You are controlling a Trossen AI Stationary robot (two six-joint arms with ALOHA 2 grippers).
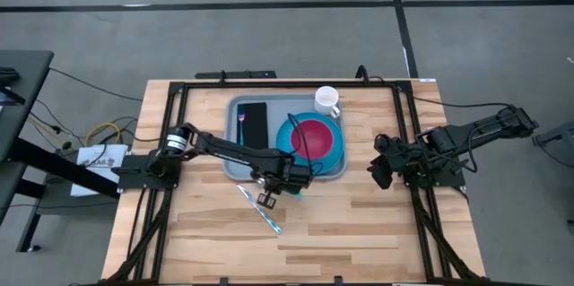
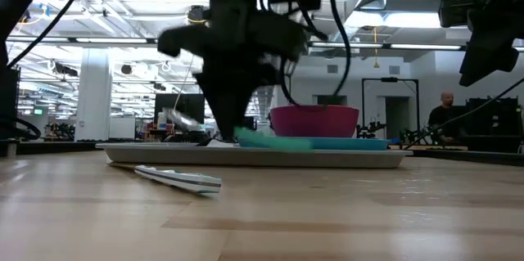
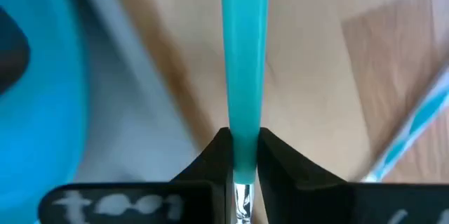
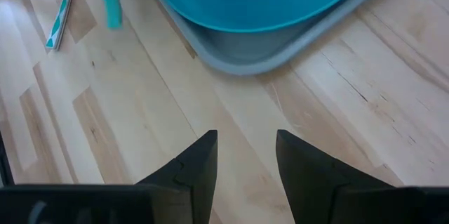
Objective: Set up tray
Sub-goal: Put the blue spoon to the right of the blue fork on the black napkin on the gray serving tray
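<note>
The grey-blue tray lies at the table's far middle. It carries a black napkin with a purple fork, a blue plate with a pink bowl, and a white mug. My left gripper hangs at the tray's near edge, shut on a teal-handled utensil. A second utensil with a teal and white handle lies flat on the table near it. My right gripper is open above bare table, right of the tray. My left gripper pinches the teal handle between its two fingers, at the end where the metal part begins. The fingers come from above, pointing down. The handle runs about level, at the height of the tray's rim; whether it touches the rim I cannot tell.
A black frame borders the work area on the table. Bare wood lies toward the near edge. Cables and a side table stand off to the left. A person shows far back in the room.
</note>
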